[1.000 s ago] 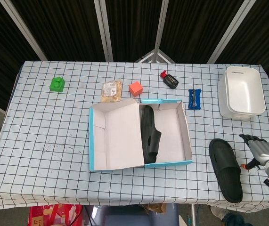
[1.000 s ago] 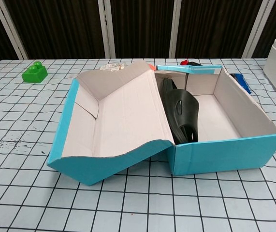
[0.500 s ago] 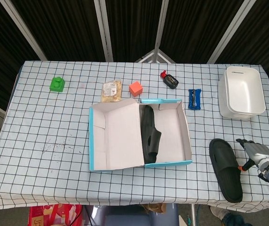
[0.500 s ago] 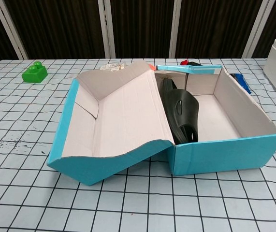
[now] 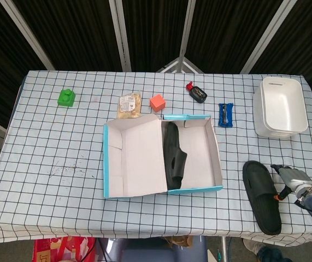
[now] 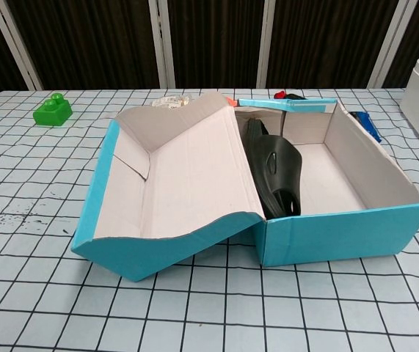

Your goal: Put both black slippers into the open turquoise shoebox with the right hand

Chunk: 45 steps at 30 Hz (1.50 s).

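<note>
The open turquoise shoebox [image 5: 191, 117] [image 6: 341, 231] lies mid-table with its lid flap folded out to the left. One black slipper [image 5: 174, 155] [image 6: 274, 168] stands on edge inside it, against the left side. The second black slipper [image 5: 262, 195] lies flat on the checked cloth to the right of the box, near the front edge. My right hand [image 5: 290, 178] hovers just right of that slipper with its fingers apart, holding nothing. The chest view shows neither that hand nor the second slipper. My left hand is out of sight in both views.
A white tub [image 5: 280, 106] stands at the back right. Behind the box lie a blue packet [image 5: 226, 114], a small dark bottle [image 5: 196, 91], a red cube [image 5: 157, 102], a snack bag [image 5: 129, 105] and a green block [image 5: 66, 97] [image 6: 53, 110]. The table's front edge is close to the slipper.
My right hand has moved left and slightly down, closing in on the right side of the slipper on the table. Box and both slippers have not moved.
</note>
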Each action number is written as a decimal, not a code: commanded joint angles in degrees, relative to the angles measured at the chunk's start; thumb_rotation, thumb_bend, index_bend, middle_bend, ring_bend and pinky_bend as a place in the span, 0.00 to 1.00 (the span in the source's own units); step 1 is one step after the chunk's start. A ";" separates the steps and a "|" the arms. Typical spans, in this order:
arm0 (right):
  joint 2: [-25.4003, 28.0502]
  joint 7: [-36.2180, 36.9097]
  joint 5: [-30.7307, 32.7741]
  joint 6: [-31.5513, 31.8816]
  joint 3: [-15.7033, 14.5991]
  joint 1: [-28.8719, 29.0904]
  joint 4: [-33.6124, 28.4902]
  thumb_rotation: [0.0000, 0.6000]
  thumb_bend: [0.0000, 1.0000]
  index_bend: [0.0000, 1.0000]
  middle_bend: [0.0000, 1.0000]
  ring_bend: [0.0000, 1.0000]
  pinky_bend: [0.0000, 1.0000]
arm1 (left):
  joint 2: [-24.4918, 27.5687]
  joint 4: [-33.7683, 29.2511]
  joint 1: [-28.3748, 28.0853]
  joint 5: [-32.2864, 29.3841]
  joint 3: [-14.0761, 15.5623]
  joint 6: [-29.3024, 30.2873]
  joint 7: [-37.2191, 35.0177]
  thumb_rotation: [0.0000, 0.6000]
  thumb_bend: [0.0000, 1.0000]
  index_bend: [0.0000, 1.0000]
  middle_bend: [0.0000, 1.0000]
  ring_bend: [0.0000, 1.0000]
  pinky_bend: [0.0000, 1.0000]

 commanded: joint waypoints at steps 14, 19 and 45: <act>-4.09 0.33 -1.16 4.44 -0.83 0.41 2.98 1.00 0.25 0.43 0.25 0.07 0.09 | 0.01 0.11 -0.14 -0.39 -0.15 -0.31 -0.01 1.00 0.37 0.07 0.00 0.00 0.02; -3.12 -0.38 -1.00 4.95 -1.55 0.89 2.17 1.00 0.33 0.52 0.29 0.10 0.09 | -0.05 0.08 -0.22 -0.38 -0.10 -0.46 0.19 1.00 0.37 0.07 0.00 0.00 0.02; 18.44 4.93 -4.73 9.11 2.48 2.39 -18.52 1.00 0.35 0.55 0.30 0.11 0.09 | 1.18 -0.20 0.58 1.02 0.20 0.42 -2.91 1.00 0.37 0.07 0.00 0.00 0.02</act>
